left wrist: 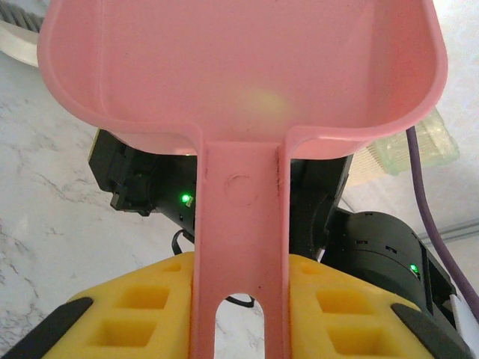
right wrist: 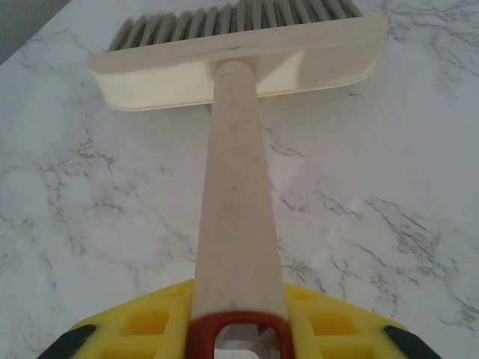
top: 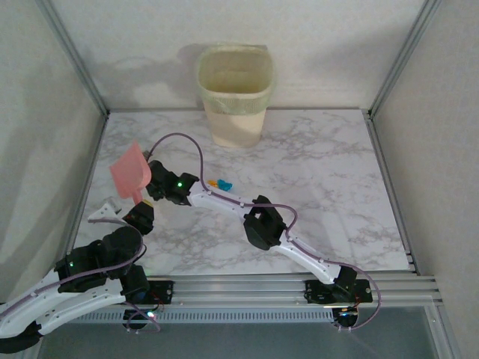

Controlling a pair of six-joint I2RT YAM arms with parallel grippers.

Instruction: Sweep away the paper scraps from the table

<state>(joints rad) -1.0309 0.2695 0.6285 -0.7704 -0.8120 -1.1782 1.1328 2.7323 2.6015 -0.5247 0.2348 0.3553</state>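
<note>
Orange and blue paper scraps [top: 222,184] lie in a small cluster on the table [top: 329,172], beside the right forearm. My left gripper [top: 139,215] [left wrist: 239,314] is shut on the handle of the pink dustpan [top: 129,173] [left wrist: 239,82], which is tilted up off the table with an empty scoop. My right gripper [top: 153,196] [right wrist: 238,329] reaches across to the left and is shut on the cream handle of the brush [right wrist: 238,56]. The brush head [top: 103,215] sits near the table's left edge, bristles pointing away from the gripper. Both grippers are close together, left of the scraps.
A cream waste bin [top: 235,93] [left wrist: 419,146] stands at the back of the table, near the middle. The right arm's elbow [top: 262,224] lies across the table's centre. Aluminium frame rails run along the near edge [top: 284,288] and both sides.
</note>
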